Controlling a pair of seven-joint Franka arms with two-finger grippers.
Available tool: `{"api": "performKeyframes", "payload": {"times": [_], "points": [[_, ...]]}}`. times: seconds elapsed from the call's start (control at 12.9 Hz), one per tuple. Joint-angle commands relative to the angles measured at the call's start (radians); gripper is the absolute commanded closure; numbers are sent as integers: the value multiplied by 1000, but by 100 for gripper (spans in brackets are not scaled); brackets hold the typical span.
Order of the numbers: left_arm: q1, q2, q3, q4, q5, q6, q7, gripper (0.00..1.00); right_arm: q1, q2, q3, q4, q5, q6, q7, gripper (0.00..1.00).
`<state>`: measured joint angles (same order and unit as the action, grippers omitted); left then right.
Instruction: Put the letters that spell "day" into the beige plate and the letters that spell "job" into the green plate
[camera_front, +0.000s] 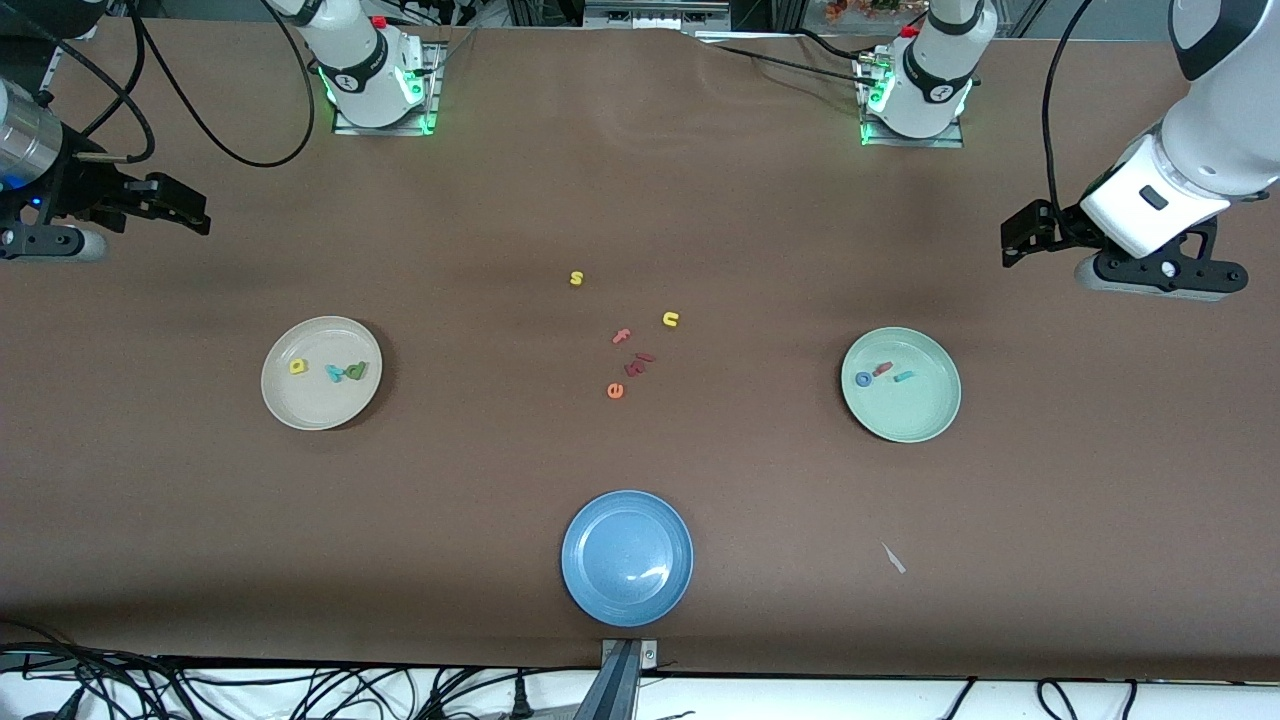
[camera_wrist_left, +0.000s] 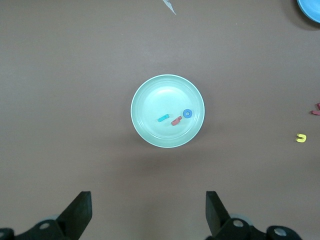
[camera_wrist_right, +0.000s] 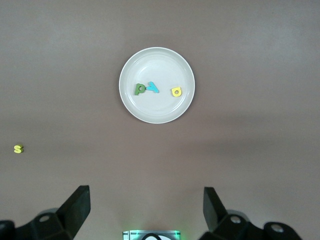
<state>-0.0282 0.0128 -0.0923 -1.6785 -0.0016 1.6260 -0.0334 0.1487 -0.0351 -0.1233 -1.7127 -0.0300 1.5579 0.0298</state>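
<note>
Yellow a (camera_front: 298, 367), green d (camera_front: 356, 371) and teal y (camera_front: 335, 374) lie in the beige plate (camera_front: 300, 400), j (camera_front: 904, 377), o (camera_front: 863, 379), b (camera_front: 882, 369) in the green plate (camera_front: 915, 420), as the left pincer (camera_wrist_left: 148, 212) and right pincer (camera_wrist_right: 146, 210) hang wide, empty, above the table (camera_front: 640, 200)

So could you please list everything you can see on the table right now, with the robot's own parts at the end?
beige plate: one, cream, toward the right arm's end.
day letters: three in the beige plate, yellow a, teal y, green d.
green plate: one, pale mint, toward the left arm's end.
job letters: three in the green plate, blue o, pink-red b, teal j.
blue plate: one, nearest the front camera.
loose letters: yellow s, yellow u, pink f, orange e, dark red pieces, mid-table.
white scrap: one, beside the blue plate.
left tool: open, raised by the green plate.
right tool: open, raised by the beige plate.
</note>
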Motion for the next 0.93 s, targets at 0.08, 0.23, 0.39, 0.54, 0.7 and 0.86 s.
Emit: {"api": "performKeyframes", "payload": {"times": [0.08, 0.23, 0.39, 0.54, 0.7, 0.86], "points": [[17, 12, 3, 23, -23, -8, 7, 0, -11, 17, 13, 30, -4, -4, -10, 0], [25, 12, 2, 23, -28, -8, 10, 0, -11, 20, 13, 36, -4, -1, -8, 0], [25, 18, 0, 23, -24, -6, 9, 0, -9, 35, 13, 54, -1, -1, -8, 0], [27, 18, 0, 23, -23, -6, 9, 0, -9, 46, 13, 67, 18, 8, -8, 0], [25, 18, 0, 23, -23, -6, 6, 0, -12, 50, 13, 67, 19, 11, -7, 0], [25, 18, -1, 23, -20, -6, 6, 0, -12, 50, 13, 67, 19, 11, -8, 0]]}}
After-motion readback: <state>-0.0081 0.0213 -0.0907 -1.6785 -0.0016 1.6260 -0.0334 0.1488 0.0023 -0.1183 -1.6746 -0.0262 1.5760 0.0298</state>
